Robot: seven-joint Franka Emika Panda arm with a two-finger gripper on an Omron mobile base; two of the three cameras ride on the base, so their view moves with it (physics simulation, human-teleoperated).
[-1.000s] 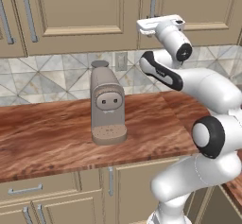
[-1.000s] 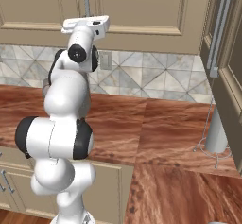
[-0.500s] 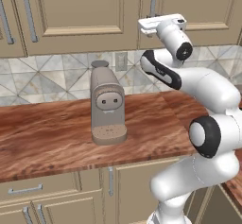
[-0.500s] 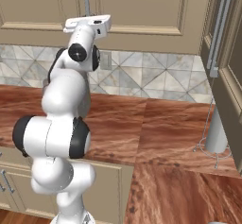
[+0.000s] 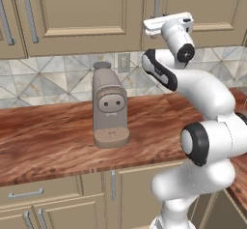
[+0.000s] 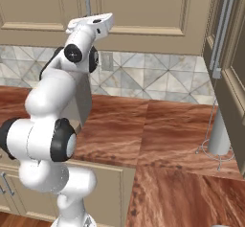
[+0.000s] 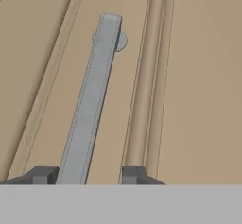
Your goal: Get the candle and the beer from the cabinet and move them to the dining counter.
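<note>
So I count one coffee machine [image 5: 109, 108] on the counter [image 5: 43, 136], one outlet [image 5: 123, 63], one paper towel holder [image 6: 219, 135], and one arm [image 5: 202, 112].

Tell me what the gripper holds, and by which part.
Nothing is gripped. The gripper is open, its fingertips straddling the lower end of the cabinet door's bar handle without clamping it.

1. You will find no readable text, label, brand, number or sign in these views.
2. The coffee machine [image 5: 109, 108] on the counter carries no lettering.
3. The cabinet [image 7: 189, 76] door is plain beige.
</note>
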